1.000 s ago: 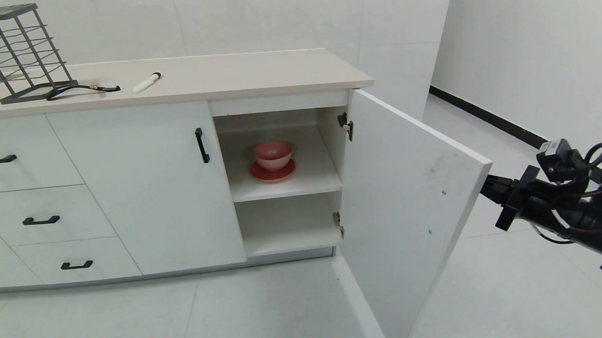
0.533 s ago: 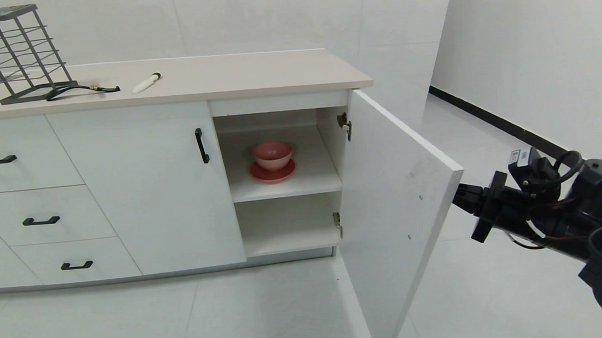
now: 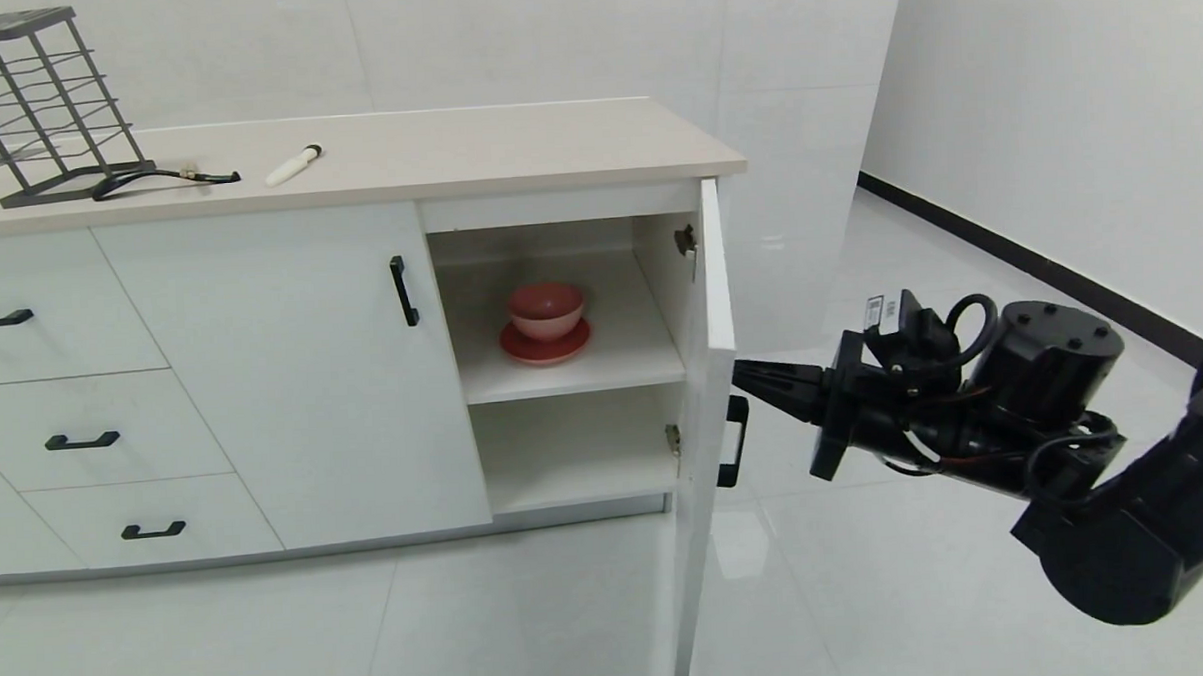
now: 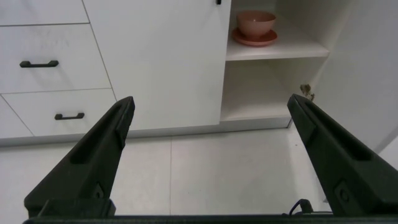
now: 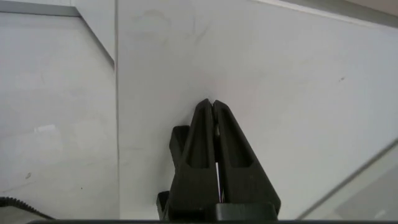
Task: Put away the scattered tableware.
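Black right hand point(image 3: 745, 371) pinched closed against white door point(image 3: 706, 304); left hand point(image 4: 210, 104) spread wide, empty

Head view's left edge cuts off wire rack point(image 3: 43, 97). On counter point(image 3: 475, 147), white utensil point(image 3: 293, 166) and dark looped item point(image 3: 161, 177) too small to identify. Under bowl point(image 3: 546, 310), plate point(image 3: 546, 350) partly covered. Behind door point(image 3: 718, 294) edge, door handle point(image 3: 743, 433) half hidden. Tips of right gripper point(image 3: 741, 370) at door: touching or just short, cannot tell.

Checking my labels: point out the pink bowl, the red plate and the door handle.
pink bowl point(image 3: 546, 315), head view, outer wall.
red plate point(image 3: 546, 355), head view, front rim.
door handle point(image 3: 726, 478), head view, lower end.
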Controlling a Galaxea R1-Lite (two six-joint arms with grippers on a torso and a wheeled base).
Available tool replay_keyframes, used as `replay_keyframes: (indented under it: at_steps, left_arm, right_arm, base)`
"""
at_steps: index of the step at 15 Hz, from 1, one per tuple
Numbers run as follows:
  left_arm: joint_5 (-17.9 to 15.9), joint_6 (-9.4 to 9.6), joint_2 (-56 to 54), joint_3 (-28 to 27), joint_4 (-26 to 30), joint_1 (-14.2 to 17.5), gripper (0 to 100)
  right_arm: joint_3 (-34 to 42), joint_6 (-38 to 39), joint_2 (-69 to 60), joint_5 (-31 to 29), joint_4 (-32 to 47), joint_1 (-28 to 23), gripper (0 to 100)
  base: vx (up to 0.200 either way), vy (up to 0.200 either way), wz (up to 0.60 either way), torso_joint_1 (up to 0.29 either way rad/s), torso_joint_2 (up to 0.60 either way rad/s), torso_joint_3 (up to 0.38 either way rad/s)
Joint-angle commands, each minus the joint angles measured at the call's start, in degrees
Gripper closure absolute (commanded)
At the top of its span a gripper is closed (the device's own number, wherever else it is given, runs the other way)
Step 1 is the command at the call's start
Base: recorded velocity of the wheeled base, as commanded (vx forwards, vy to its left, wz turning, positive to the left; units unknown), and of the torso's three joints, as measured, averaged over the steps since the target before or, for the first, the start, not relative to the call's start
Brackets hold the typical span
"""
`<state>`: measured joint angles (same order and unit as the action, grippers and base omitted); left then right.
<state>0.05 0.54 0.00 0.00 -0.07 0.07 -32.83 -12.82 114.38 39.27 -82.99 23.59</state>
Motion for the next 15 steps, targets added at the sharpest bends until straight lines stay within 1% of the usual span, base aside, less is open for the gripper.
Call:
replay_keyframes:
  at_steps: [1, 8, 10, 12, 13, 15]
  left_arm:
    - [0.0, -0.01, 0.0, 0.0, 0.0, 0.0, 0]
    - [0.0, -0.01, 0.0, 0.0, 0.0, 0.0, 0]
    - [0.0, -0.01, 0.0, 0.0, 0.0, 0.0, 0]
    - [0.0, -0.01, 0.0, 0.0, 0.0, 0.0, 0]
    - [0.0, -0.01, 0.0, 0.0, 0.0, 0.0, 0]
    - [0.0, -0.01, 0.0, 0.0, 0.0, 0.0, 0]
  right_arm:
    - [-4.2, 0.3, 3.7, -0.2, -0.2, 2.3, 100]
    - [-19.1, 0.5, 16.0, -0.2, -0.2, 1.9, 100]
    - [-25.8, 1.8, 19.9, -0.9, -0.2, 1.9, 100]
    - [-29.2, 2.1, 22.0, -2.8, -0.2, 2.0, 100]
    - [-33.7, 2.6, 25.2, -3.2, -0.2, 2.1, 100]
    - [-38.9, 2.6, 28.8, -3.3, -0.1, 2.2, 100]
  base:
    - [0.0, 0.0, 0.0, 0.0, 0.0, 0.0]
    - [0.0, 0.0, 0.0, 0.0, 0.0, 0.0]
    - [0.0, 0.0, 0.0, 0.0, 0.0, 0.0]
    - [0.0, 0.0, 0.0, 0.0, 0.0, 0.0]
    - [0.0, 0.0, 0.0, 0.0, 0.0, 0.0]
    - [0.0, 0.0, 0.0, 0.0, 0.0, 0.0]
